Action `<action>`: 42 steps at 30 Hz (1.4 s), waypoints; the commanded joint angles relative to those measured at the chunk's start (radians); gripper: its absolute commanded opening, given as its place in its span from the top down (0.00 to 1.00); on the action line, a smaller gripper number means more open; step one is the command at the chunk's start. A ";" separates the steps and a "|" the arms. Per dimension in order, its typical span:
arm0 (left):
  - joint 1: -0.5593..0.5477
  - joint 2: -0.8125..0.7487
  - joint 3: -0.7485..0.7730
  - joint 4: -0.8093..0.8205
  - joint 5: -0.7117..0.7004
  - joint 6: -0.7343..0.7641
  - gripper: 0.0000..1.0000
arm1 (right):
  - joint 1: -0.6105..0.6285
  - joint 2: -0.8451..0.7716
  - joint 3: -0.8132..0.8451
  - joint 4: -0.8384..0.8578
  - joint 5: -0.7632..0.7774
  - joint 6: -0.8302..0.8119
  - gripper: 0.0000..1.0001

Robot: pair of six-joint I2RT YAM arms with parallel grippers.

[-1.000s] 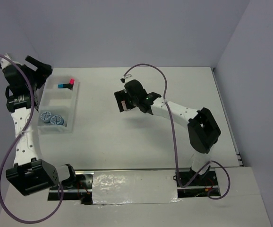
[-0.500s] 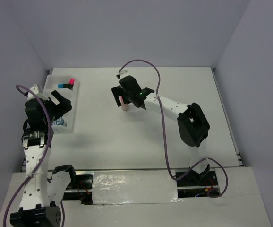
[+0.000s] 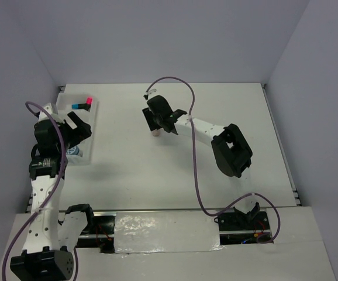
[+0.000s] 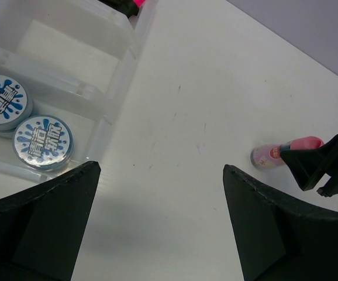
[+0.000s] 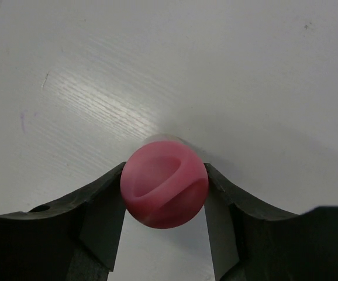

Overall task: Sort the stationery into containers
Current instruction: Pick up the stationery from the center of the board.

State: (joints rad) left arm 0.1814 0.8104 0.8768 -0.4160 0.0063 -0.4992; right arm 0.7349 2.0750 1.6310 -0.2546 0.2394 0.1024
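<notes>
The small tan tube (image 3: 155, 133) stands upright on the table, its pink cap (image 5: 164, 184) facing up. My right gripper (image 5: 164, 194) is closing on the tube, with both fingers at the cap's sides. In the left wrist view the tube (image 4: 274, 154) shows at the right beside a right finger (image 4: 324, 167). The white tray (image 3: 94, 117) sits at the far left. Two blue tubs (image 4: 2, 100) (image 4: 43, 141) lie in its near compartment, and pink and blue capped markers (image 3: 82, 105) lie in its far one. My left gripper (image 3: 69, 127) hangs open over the tray's near part, holding nothing.
The tray's middle compartment (image 4: 58, 50) holds nothing. The right arm's purple cable (image 3: 175, 82) loops above the table's back half. Walls close in the table at the back and on both sides.
My left arm swung from behind the tray's far left corner to above its near part. My right gripper came down over the tube and its jaws began closing on the cap.
</notes>
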 commanded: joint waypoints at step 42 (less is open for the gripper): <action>-1.091 0.305 0.413 -0.001 0.181 0.488 0.11 | -0.101 -1.162 -0.536 -0.094 -0.842 0.338 0.87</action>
State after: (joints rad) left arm -0.8700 1.0931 1.2327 -0.3782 0.2836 -0.0509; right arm 0.6224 0.9707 1.0939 -0.3786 -0.5621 0.4088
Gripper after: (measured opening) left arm 0.893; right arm 0.540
